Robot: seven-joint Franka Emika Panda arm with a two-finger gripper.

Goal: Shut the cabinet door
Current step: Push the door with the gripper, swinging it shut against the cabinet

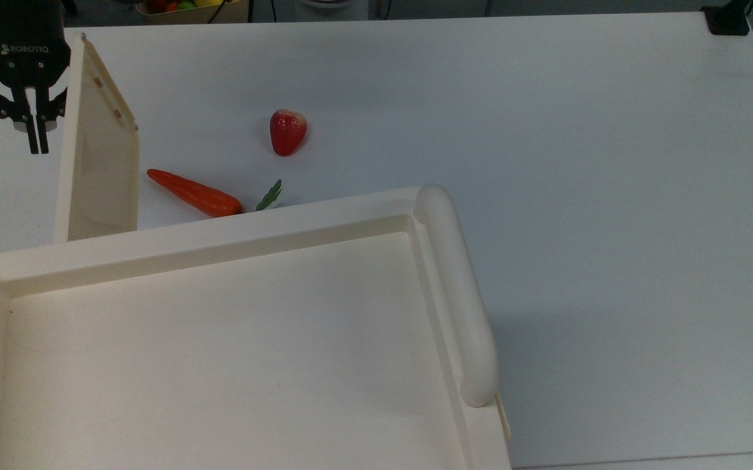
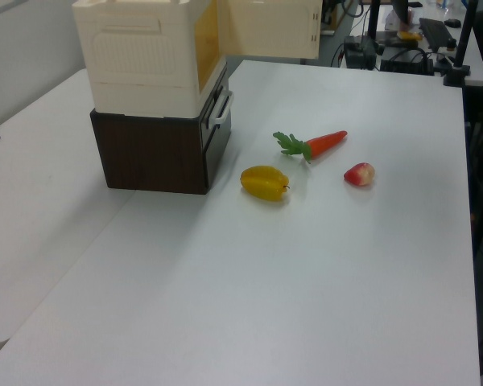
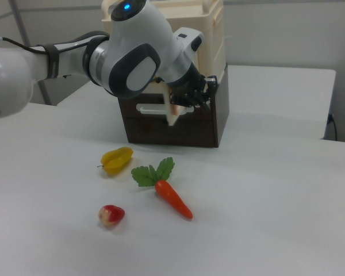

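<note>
1. One broad white table (image 1: pixel 546 130) carries everything, and nothing on it blocks the door's swing except, perhaps, the produce lying nearer the cabinet front.
2. The cream cabinet (image 2: pixel 145 56) sits on a dark brown drawer unit (image 2: pixel 153 153); its tray-like top (image 1: pixel 219 352) with a rounded rail (image 1: pixel 456 294) takes up the lower half of the top view.
3. The robot arm (image 3: pixel 126 52) reaches in front of the cabinet in the right view.
4. The cabinet door (image 1: pixel 98 137) stands wide open, swung out from the cabinet's front edge on the top view's left, its tan inner face turned toward the carrot.
5. The gripper (image 1: pixel 35 140) hangs just beside the door's outer face, on the top view's left of it, fingers pressed together and holding nothing. Its black body reads "ROBOTIQ".
6. Risks, as a judgement: a push near the hinge would give poor leverage; closed fingertips could slide off the thin free edge; a fast swing might let the door bounce back open.
7. The carrot (image 1: pixel 194 193) with green leaves lies close to the cabinet front, so the door's lower edge may catch it if it hangs low.
8. A yellow fruit (image 2: pixel 265 183) lies just in front of the drawers.
9. A red fruit (image 1: pixel 287 131) lies farther out, well apart from the door.
</note>
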